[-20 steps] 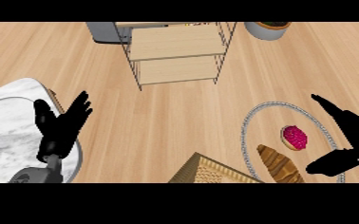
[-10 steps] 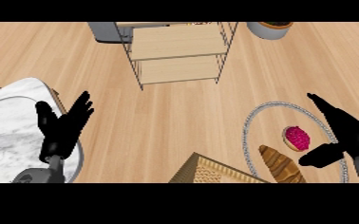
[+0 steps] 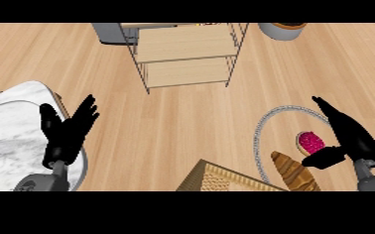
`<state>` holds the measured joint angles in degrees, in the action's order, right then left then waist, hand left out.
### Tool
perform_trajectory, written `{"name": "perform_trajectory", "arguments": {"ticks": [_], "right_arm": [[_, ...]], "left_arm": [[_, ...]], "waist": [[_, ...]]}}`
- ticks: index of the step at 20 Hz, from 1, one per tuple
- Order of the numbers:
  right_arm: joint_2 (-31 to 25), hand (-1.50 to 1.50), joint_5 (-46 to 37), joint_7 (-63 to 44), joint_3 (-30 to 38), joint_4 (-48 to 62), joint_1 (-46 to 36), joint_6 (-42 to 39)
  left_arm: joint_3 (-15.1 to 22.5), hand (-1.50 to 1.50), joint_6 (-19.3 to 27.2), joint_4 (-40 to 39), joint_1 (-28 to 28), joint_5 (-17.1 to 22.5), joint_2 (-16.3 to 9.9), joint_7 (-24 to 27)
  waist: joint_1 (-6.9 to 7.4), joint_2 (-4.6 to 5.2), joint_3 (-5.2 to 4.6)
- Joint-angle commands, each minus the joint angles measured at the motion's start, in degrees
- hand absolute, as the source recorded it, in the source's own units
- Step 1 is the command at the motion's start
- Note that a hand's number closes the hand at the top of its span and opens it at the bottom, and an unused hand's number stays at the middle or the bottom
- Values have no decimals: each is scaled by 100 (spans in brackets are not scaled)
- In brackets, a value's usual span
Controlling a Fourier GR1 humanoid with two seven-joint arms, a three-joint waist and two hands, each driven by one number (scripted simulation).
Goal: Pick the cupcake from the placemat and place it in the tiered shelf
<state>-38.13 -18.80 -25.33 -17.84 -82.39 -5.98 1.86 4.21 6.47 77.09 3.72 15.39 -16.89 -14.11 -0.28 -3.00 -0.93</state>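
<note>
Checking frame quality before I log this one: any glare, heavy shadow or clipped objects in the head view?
Head view: even lighting, no glare on the wooden counter; only faint shadow under the tiered shelf. The cupcake is partly hidden by the right hand. The bread and the woven box are cut off at the lower edge.

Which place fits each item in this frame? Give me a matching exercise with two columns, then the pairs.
Items:
1. cupcake
2. tiered shelf
3. left robot hand
4. loaf of bread

Places:
A. top centre of the counter
B. lower left, open, over the marble board
C. on the placemat, beside the right robot hand
D. lower right, just below the cupcake

Pairs: 1-C, 2-A, 3-B, 4-D
</note>
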Motion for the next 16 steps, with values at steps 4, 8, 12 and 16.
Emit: {"name": "perform_trajectory", "arguments": {"ticks": [4,8,12,16], "right_arm": [[-39,150,-266,615,-598,469,-133,-783],[51,150,-185,1129,-390,648,-197,-740],[455,150,-399,1297,-506,613,-153,-370],[1290,150,-751,312,-1209,-143,-621,-488]], "left_arm": [[-19,0,-98,14,-46,-11,-78,-147],[38,0,51,12,-64,-99,98,-182],[-3,0,112,-152,-17,-203,150,-13],[66,0,-56,56,-150,-89,178,-91]], "waist": [[174,317,95],[60,305,97],[27,307,95],[148,291,81]]}}
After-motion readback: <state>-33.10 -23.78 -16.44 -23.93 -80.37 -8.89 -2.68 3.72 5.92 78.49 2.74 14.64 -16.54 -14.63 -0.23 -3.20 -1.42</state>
